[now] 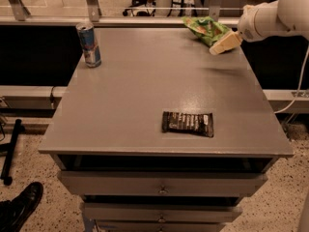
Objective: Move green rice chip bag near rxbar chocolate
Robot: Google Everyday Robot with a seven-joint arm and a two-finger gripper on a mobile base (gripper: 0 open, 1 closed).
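Observation:
The green rice chip bag point(206, 29) lies crinkled at the far right corner of the grey table point(130, 95). The rxbar chocolate point(188, 123), a flat dark bar with pale lettering, lies near the front edge, right of centre. My gripper point(223, 44) reaches in from the right on a white arm and sits just right of and slightly in front of the green bag, overlapping its right edge in this view. It hovers above the table, casting a shadow on the table in front of it.
A blue and silver drink can point(89, 44) stands upright at the far left of the table. Drawers point(161, 183) sit below the table's front edge. A rail and window frame run behind the table. A black shoe point(19, 209) is on the floor at lower left.

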